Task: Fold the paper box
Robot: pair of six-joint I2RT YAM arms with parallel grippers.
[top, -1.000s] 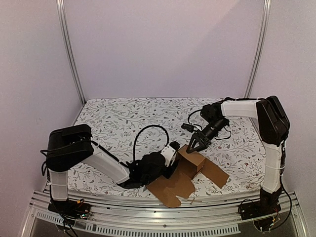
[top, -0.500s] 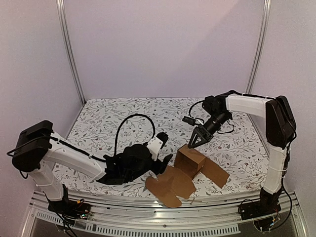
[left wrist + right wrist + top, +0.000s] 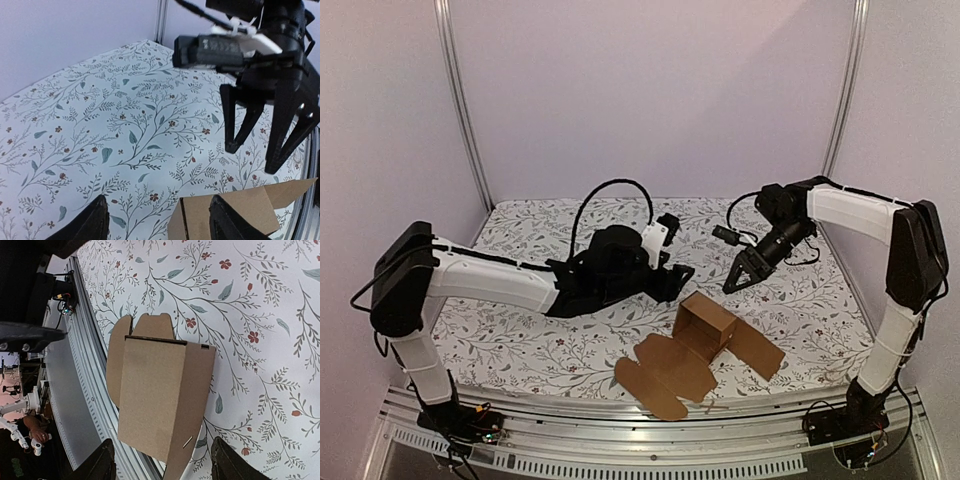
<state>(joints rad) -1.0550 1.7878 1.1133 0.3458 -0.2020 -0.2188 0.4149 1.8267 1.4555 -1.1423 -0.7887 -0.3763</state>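
The paper box [image 3: 705, 325] is brown cardboard, partly folded into an upright open carton, with flat flaps spread toward the front [image 3: 665, 378] and the right [image 3: 757, 350]. My left gripper [image 3: 672, 282] hovers behind and left of it, open and empty. In the left wrist view its fingertips [image 3: 95, 221] straddle bare cloth and a corner of the box [image 3: 235, 209], with the right gripper [image 3: 265, 135] ahead. My right gripper [image 3: 736, 284] hangs open behind and right of the box, apart from it. The right wrist view looks down on the box [image 3: 160, 390] between the open right gripper [image 3: 162, 465].
A white cloth with a flower print [image 3: 550, 250] covers the table. A metal rail [image 3: 650, 440] runs along the near edge, close to the front flaps. Frame posts [image 3: 460, 100] and plain walls close in the back and sides.
My left gripper has let go of the box, swung up and back from its left side, and opened. The right gripper has drawn up and right off the box top and opened wider.
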